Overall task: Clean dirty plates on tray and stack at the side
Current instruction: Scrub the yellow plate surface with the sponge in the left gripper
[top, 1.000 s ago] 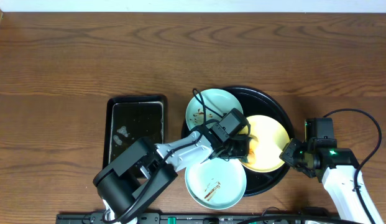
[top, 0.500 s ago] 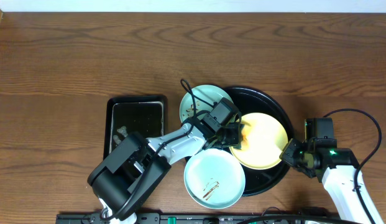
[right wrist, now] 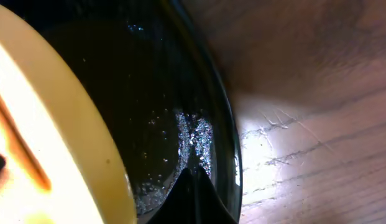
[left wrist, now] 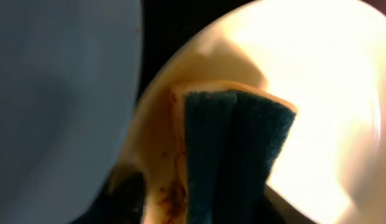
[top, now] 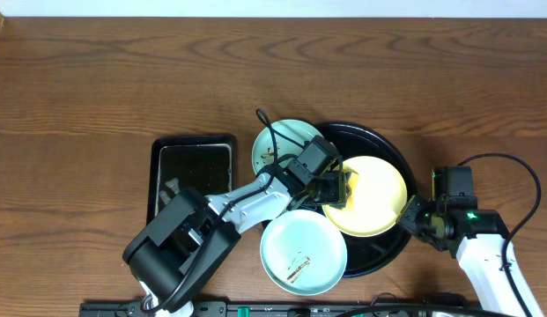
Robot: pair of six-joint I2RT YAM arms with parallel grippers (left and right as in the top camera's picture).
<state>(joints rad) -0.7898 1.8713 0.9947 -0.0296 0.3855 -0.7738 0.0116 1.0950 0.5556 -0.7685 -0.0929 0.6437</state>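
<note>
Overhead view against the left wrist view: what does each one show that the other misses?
Only the overhead shows the wooden table, the rectangular black tray and the right hand. Only the left wrist shows the sponge up close, its dark green face, and brown smears beside it. Both show the yellow plate and a pale blue plate.

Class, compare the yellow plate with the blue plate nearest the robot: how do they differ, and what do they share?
Colour: the yellow plate is pale yellow, the near blue plate pale blue. Place: the yellow plate sits within the round black tray; the near blue plate overhangs its rim. State: a green sponge is between the left gripper's fingers at the yellow plate; the near blue plate shows only brown streaks. Both are small, round and shallow.
</note>
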